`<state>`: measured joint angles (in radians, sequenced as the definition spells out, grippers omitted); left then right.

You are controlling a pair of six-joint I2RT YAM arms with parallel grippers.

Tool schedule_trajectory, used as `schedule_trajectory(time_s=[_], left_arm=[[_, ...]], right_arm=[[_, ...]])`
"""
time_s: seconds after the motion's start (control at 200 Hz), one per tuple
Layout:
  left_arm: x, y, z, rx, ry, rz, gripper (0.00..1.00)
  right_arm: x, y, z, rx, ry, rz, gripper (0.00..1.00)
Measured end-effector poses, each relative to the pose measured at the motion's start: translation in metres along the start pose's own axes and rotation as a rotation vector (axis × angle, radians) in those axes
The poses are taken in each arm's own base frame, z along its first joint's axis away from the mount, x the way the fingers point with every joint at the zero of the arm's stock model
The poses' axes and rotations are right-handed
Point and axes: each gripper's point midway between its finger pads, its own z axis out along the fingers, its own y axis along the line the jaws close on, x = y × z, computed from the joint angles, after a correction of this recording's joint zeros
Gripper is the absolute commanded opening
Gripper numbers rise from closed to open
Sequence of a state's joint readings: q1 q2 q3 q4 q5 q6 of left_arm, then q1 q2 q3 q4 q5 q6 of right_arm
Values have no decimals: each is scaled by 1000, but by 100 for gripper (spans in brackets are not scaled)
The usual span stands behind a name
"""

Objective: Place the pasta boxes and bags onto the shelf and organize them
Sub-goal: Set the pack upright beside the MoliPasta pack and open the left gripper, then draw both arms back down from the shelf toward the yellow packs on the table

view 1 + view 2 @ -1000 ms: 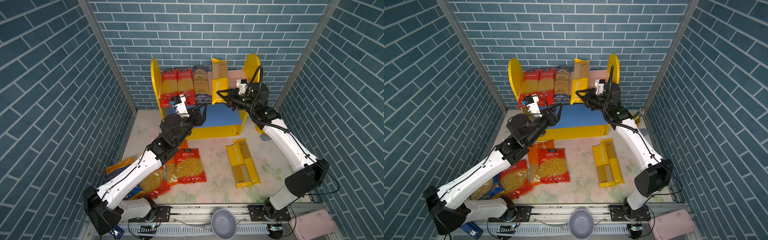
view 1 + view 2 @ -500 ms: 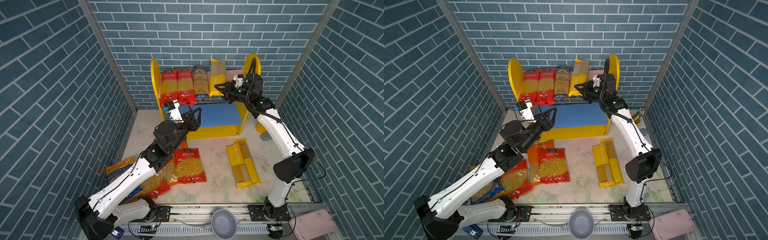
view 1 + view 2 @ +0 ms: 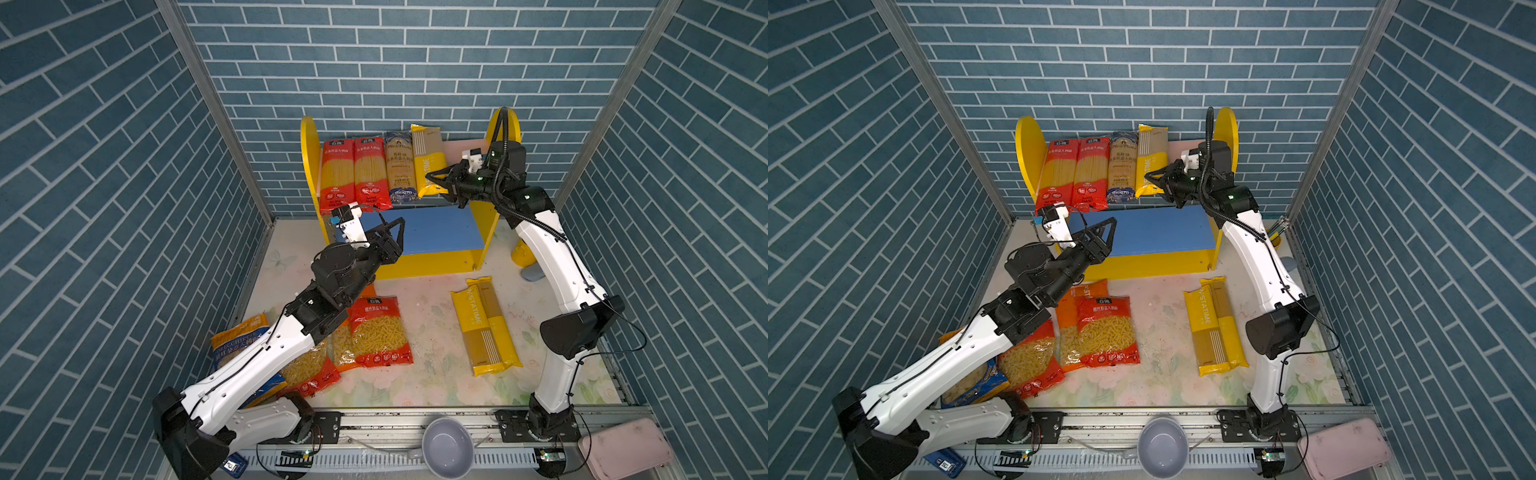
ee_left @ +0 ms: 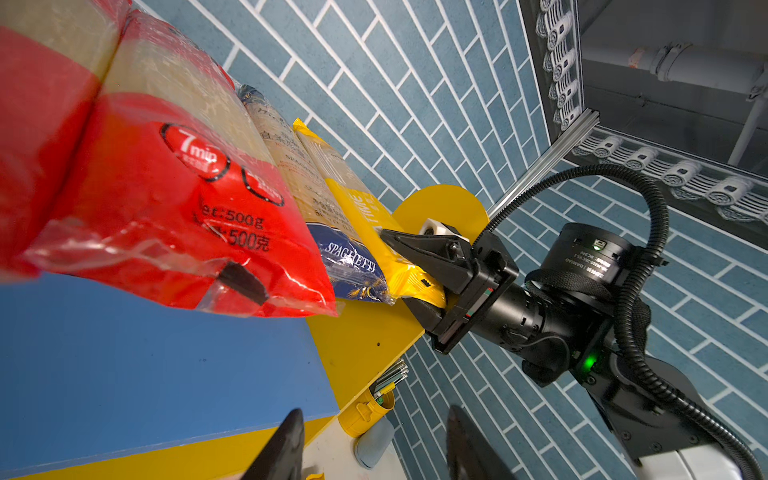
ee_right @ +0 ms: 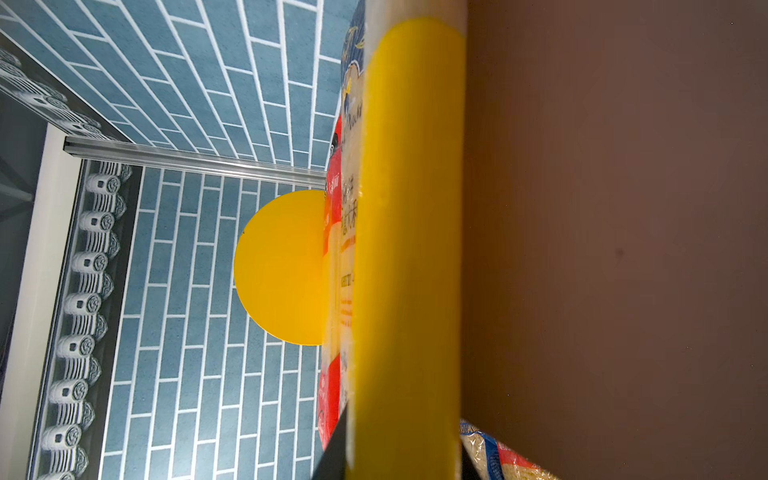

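Yellow spaghetti pack [image 3: 429,166] is being clamped at its lower end by the right gripper [image 3: 437,183], upper centre on the shelf [image 3: 457,151]; left gripper [image 3: 392,232] is being held apart, its fingertips showing at the bottom of the wrist view.

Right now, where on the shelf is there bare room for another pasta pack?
The blue lower board is bare between the yellow side panels. On the pink upper board, a gap remains between the yellow spaghetti pack and the right panel, though the right claw crowds it. The upper left is packed.
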<state>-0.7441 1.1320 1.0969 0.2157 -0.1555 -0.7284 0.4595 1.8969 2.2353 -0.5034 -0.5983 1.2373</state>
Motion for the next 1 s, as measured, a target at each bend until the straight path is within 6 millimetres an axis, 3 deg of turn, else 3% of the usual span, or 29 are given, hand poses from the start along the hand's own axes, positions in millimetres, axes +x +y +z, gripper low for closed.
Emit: schedule_trajectory(time_s=[0.16, 0.325, 0.43, 0.545, 0.63, 0.815, 1.0], left_arm=[[0, 0, 0, 0, 0, 0, 56], [0, 0, 0, 0, 0, 0, 56], [1, 1, 0, 0, 1, 0, 56], [3, 1, 0, 0, 5, 1, 56], [4, 1, 0, 1, 8, 8, 56], [7, 1, 0, 0, 16, 26, 56], [18, -3, 1, 8, 46, 64, 58]], right_arm=[[-1, -1, -1, 0, 3, -21, 38], [-3, 3, -6, -10, -1, -70, 47], [-4, 7, -14, -17, -8, -85, 58], [-3, 7, -30, -13, -21, -95, 61], [3, 2, -44, -4, -25, -96, 80], [17, 7, -70, -22, -34, -128, 79], [34, -4, -85, -5, -27, -156, 76]])
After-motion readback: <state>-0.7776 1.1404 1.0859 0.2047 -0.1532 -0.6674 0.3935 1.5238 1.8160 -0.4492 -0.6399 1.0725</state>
